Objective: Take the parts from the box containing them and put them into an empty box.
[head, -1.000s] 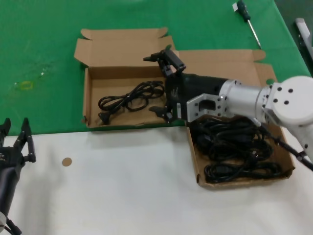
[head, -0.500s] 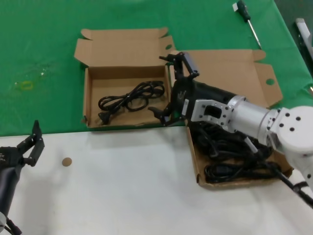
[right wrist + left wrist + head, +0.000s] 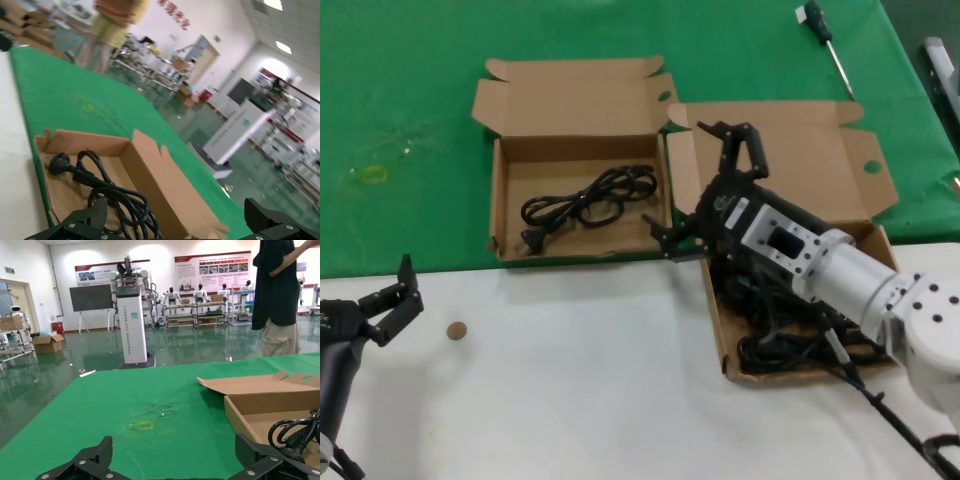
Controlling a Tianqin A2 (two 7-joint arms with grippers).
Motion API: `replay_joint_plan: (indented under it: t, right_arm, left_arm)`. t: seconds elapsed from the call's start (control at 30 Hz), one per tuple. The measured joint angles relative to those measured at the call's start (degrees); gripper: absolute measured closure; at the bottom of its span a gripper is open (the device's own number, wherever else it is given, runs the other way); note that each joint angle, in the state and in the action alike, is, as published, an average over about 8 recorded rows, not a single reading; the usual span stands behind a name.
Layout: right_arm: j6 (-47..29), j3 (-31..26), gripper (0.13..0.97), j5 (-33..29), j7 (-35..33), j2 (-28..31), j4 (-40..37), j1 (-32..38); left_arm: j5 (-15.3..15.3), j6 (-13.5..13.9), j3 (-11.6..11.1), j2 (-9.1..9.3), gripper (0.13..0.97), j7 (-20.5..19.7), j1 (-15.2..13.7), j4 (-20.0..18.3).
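The smaller cardboard box [image 3: 498,205] lies on the green cloth with one coiled black power cable [image 3: 585,205] in its tray. To its right is the larger box [image 3: 790,150], its lid folded back and its tray holding a tangle of black cables [image 3: 790,345]. My right gripper [image 3: 688,185] hangs open and empty above the seam between the two boxes, over the larger box's far-left tray corner. In the right wrist view, the gripper [image 3: 175,202] faces the smaller box [image 3: 150,170] and its cable [image 3: 100,185]. My left gripper [image 3: 392,305] waits open over the white table at the near left.
A screwdriver [image 3: 825,30] lies on the green cloth at the far right. There is a small brown disc [image 3: 456,329] on the white table and a yellow mark [image 3: 370,173] on the cloth at left. A person [image 3: 277,295] stands beyond the table.
My right gripper has swung right, from over the smaller box's right wall toward the larger box, staying open and empty. The left gripper has opened its fingers.
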Motion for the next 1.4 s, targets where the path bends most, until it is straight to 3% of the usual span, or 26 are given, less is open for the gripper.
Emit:
replay_joint_plan:
  t: [0.27,0.67,1.13,1.4]
  right_arm:
    - [4.70,2.75,0.129,2.21,4.87,-0.53,2.93,-5.23]
    - [11.76,6.88,0.129,5.55,12.19,-1.32,7.35,-13.13]
    - [19.71,11.54,0.129,9.31,20.45,-2.21,12.32,-22.03]
    - [20.99,12.29,0.129,9.91,21.79,-2.35,13.12,-23.46]
  left_arm:
    - [0.00,0.00,0.00,0.00,0.194,0.01,0.00,0.00]
    - [-0.01,0.00,0.00,0.00,0.135,-0.01,0.00,0.00]
    - [-0.01,0.00,0.00,0.00,0.132,-0.01,0.00,0.00]
    - [-0.01,0.00,0.00,0.00,0.132,-0.01,0.00,0.00]
